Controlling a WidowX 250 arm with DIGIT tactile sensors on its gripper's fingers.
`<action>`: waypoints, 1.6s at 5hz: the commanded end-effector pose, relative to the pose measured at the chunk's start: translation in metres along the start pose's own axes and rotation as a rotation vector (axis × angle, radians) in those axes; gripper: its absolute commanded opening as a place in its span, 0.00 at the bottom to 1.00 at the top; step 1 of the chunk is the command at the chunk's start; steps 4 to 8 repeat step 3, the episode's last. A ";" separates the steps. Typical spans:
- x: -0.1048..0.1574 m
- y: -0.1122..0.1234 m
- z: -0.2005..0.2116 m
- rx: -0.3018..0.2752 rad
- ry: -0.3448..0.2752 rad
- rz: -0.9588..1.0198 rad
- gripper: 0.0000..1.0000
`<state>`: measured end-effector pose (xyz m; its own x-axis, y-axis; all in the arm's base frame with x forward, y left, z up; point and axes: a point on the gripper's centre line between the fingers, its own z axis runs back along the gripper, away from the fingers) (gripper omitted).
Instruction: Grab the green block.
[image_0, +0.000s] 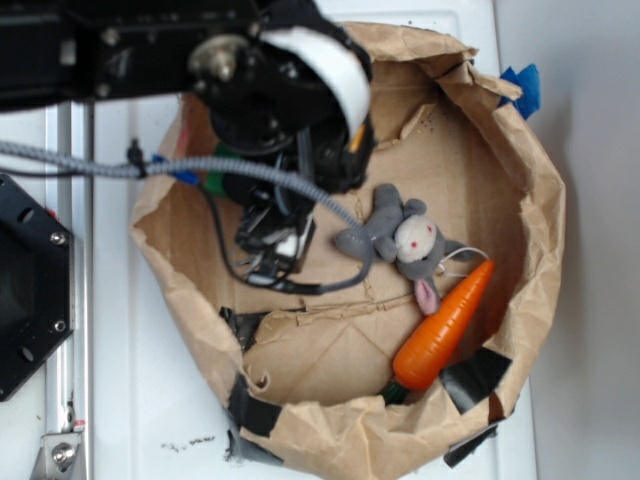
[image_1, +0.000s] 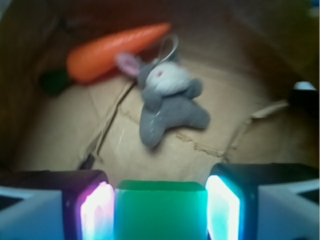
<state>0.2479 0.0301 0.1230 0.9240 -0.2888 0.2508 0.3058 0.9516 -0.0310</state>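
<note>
In the wrist view the green block (image_1: 160, 210) fills the space between my gripper's (image_1: 160, 197) two lit pads (image_1: 97, 212), which lie against its left and right sides. The gripper is shut on it. In the exterior view the gripper (image_0: 270, 252) reaches down into the left part of a brown paper nest (image_0: 520, 190). Only a sliver of the green block (image_0: 214, 183) shows there beside the arm; the rest is hidden.
A grey plush rabbit (image_0: 400, 238) lies right of the gripper, and an orange toy carrot (image_0: 442, 328) lies beyond it near the nest's right wall. Crumpled paper walls ring the floor. A black mount (image_0: 30, 280) stands at the left.
</note>
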 end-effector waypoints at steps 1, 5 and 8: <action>0.017 0.000 0.047 -0.005 -0.062 0.194 0.00; 0.028 -0.010 0.041 -0.016 -0.068 0.221 0.00; 0.028 -0.010 0.041 -0.016 -0.068 0.221 0.00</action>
